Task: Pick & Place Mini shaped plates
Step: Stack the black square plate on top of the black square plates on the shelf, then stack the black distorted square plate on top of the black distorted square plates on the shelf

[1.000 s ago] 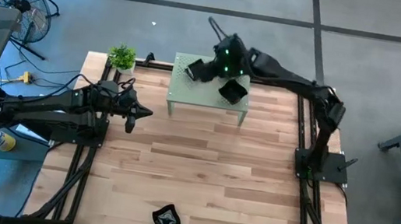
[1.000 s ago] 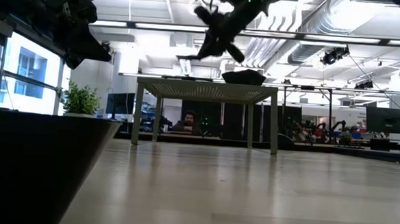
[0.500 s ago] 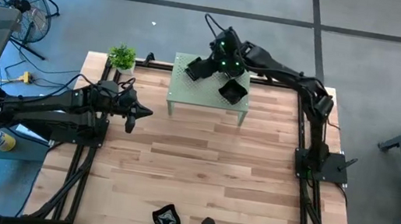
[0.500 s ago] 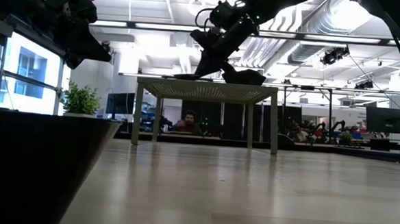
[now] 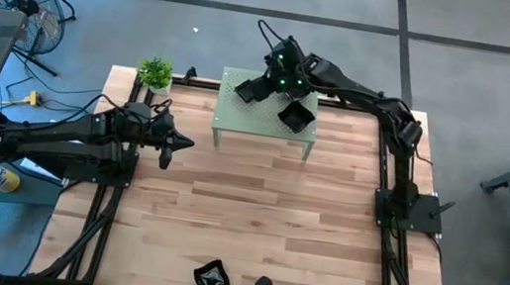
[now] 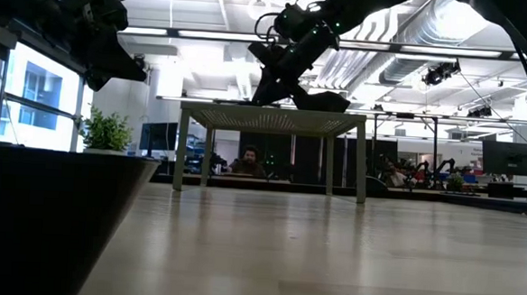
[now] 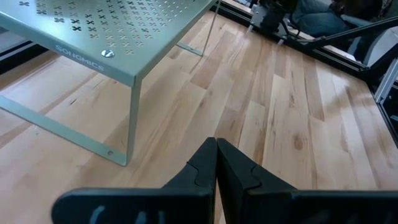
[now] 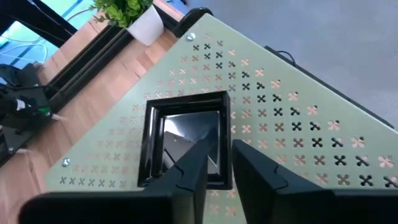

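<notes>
A square glossy black mini plate (image 8: pixel 186 134) lies flat on the left part of a pale green perforated shelf (image 5: pixel 263 119). My right gripper (image 8: pixel 222 148) reaches over the shelf from the table's right and is opening to let go of this plate (image 5: pixel 245 89). A second black plate (image 5: pixel 295 117) sits on the shelf's right part and also shows in the low view (image 6: pixel 320 100). A third, wavy-edged plate (image 5: pixel 211 277) lies on the wooden table near its near edge. My left gripper (image 7: pixel 216 155) hovers shut, clear of the table, left of the shelf (image 5: pixel 170 149). My right gripper straddles one side wall of the square plate (image 8: pixel 225 127), with one finger (image 8: pixel 198 165) inside the dish and the other (image 8: pixel 252 168) outside it. The fingers come slanting down from above. The plate's base rests flat on the shelf top.
The shelf stands on thin legs (image 7: pixel 130 127) at the table's far middle, with open space under it. A small potted plant (image 5: pixel 155 72) stands at the far left corner. Black frame rails (image 5: pixel 386 171) run along the table's sides. Bare wood (image 5: pixel 264 224) spreads between the shelf and the near edge.
My right gripper has come down toward the shelf and shifted slightly toward the far edge. The square plate it carried was above the shelf top a second ago and now lies on it.
</notes>
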